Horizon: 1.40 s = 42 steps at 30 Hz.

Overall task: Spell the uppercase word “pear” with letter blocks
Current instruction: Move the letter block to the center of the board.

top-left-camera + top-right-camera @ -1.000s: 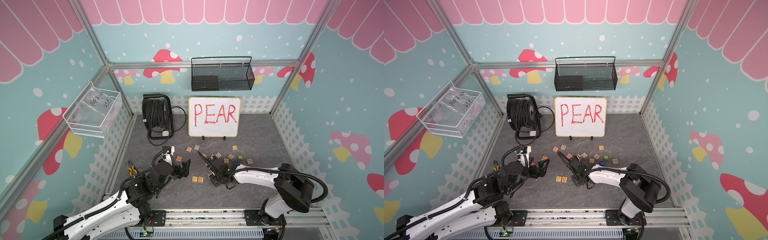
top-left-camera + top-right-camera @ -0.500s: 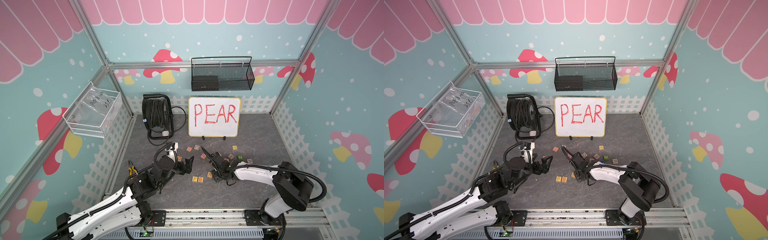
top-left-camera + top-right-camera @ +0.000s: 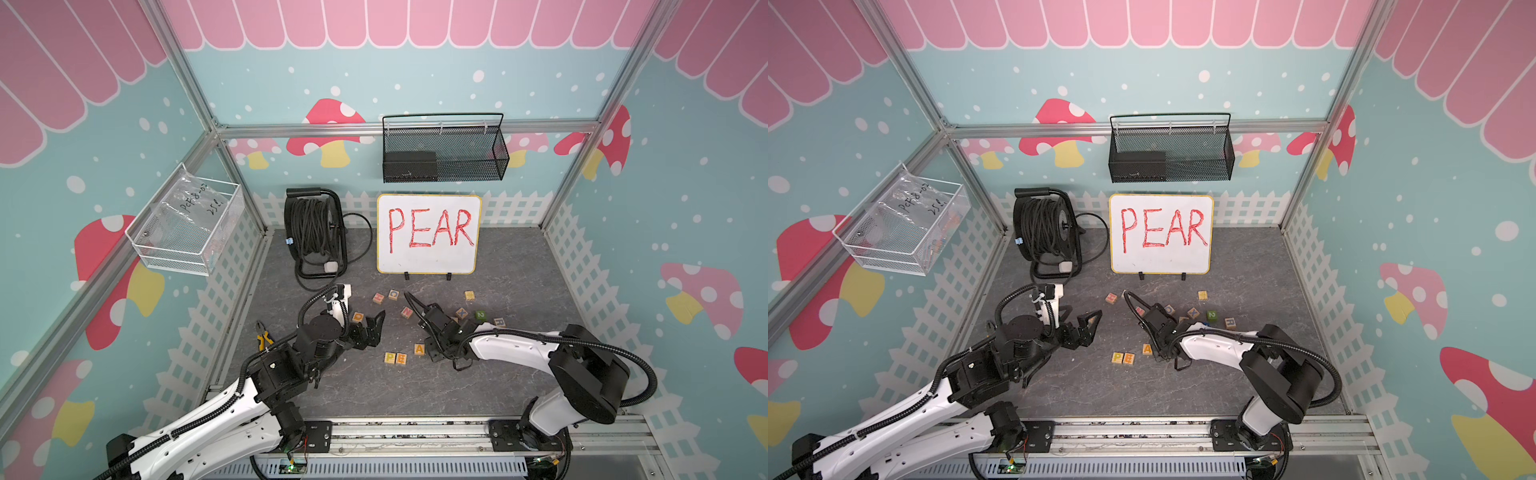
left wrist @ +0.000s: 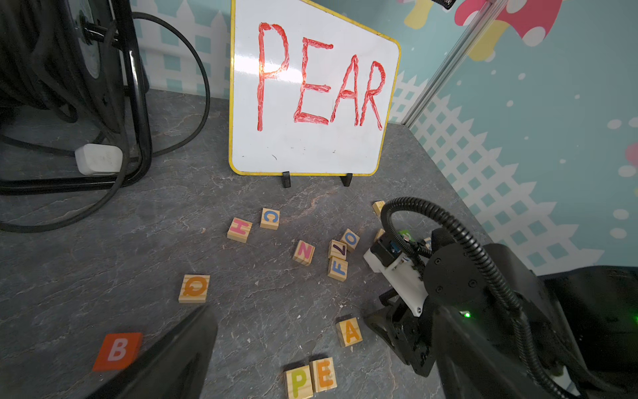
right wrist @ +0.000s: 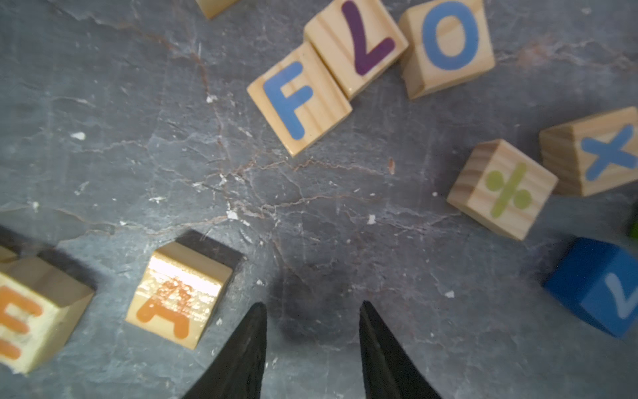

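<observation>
a whiteboard [image 3: 428,259] reading "pear" stands beside a black cable reel [image 3: 311,224]; a mesh basket [image 3: 469,158] hangs on the wall above.

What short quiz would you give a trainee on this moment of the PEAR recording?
1. True or false: the A block touches the E block.
2. Which needed letter lies far from the row being built? (a) E block (b) A block (c) R block
3. What is between the fingers of the right gripper?

Key: 1. False, there is a gap and the A block sits askew. 2. c. 3. Nothing; the fingers stand open beside the A block.
</observation>
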Motion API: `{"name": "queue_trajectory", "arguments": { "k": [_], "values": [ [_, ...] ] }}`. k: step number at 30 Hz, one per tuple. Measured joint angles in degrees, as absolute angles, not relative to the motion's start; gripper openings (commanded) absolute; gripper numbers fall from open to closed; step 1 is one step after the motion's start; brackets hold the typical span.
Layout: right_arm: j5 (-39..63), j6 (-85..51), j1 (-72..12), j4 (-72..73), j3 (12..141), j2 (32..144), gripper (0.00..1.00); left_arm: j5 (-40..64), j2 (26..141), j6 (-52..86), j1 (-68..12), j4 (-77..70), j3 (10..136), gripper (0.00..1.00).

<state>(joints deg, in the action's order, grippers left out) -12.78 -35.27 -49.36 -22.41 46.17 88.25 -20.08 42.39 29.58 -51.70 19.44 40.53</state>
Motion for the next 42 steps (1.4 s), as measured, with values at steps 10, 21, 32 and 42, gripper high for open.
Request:
{"name": "queue_trajectory", "arguments": {
  "k": [10,21,32,42],
  "values": [
    [-4.71,-45.58,-49.12,-14.90,43.66,83.13,0.48,-14.04,44.88,29.74,-51.51,21.17,40.56,1.00],
    [-3.40,-48.73,-50.41,-13.52,43.68,88.16,0.48,-11.51,49.28,31.35,-51.51,26.26,40.60,1.00],
    [-5.52,-49.12,-51.94,-14.24,45.98,90.56,0.48,-11.55,48.88,31.35,-51.51,27.20,40.62,1.00],
    [-6.50,-49.19,-52.29,-15.09,46.30,90.56,0.48,-12.01,48.12,31.48,-51.48,27.24,40.60,1.00]
  ]
}}
